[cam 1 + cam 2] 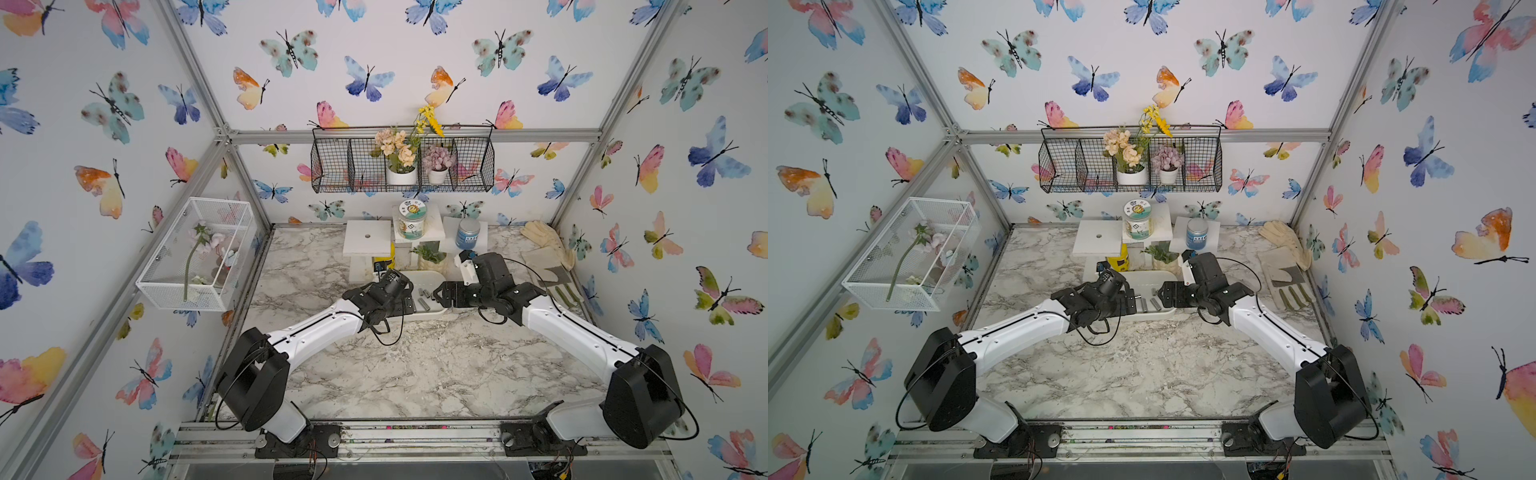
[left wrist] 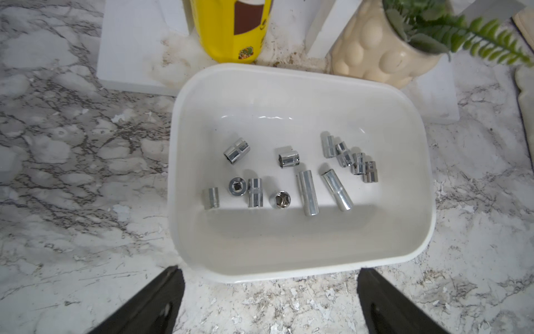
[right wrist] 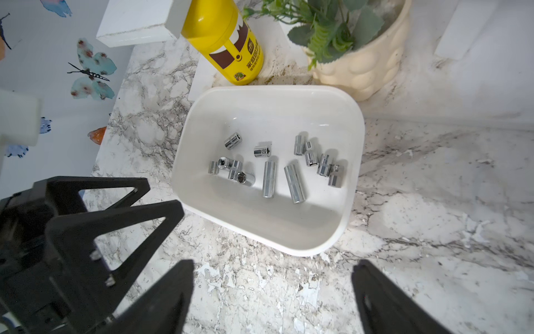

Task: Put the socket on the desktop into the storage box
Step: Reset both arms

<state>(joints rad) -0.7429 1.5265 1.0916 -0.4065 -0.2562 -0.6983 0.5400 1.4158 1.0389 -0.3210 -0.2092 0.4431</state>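
Note:
The storage box (image 2: 303, 273), a shallow white tub, sits on the marble desktop (image 1: 415, 374) at the back middle. Several chrome sockets (image 2: 307, 192) lie loose on its floor; two are long, the rest short. In both top views the sockets (image 1: 424, 298) show between the two gripper heads. No socket shows on the bare desktop. My left gripper (image 2: 268, 271) hovers open and empty at the box's near-left rim. My right gripper (image 3: 273, 263) is open and empty at its near-right corner. The left gripper's black fingers (image 3: 138, 202) show in the right wrist view.
A yellow can (image 2: 231, 29) and a cream plant pot (image 2: 375, 49) stand just behind the box, among white stands (image 1: 368, 239) bearing jars (image 1: 411, 220). Work gloves (image 1: 548, 245) lie at the back right. A white wire cage (image 1: 195, 253) and a black wire basket (image 1: 403, 166) hang on the walls.

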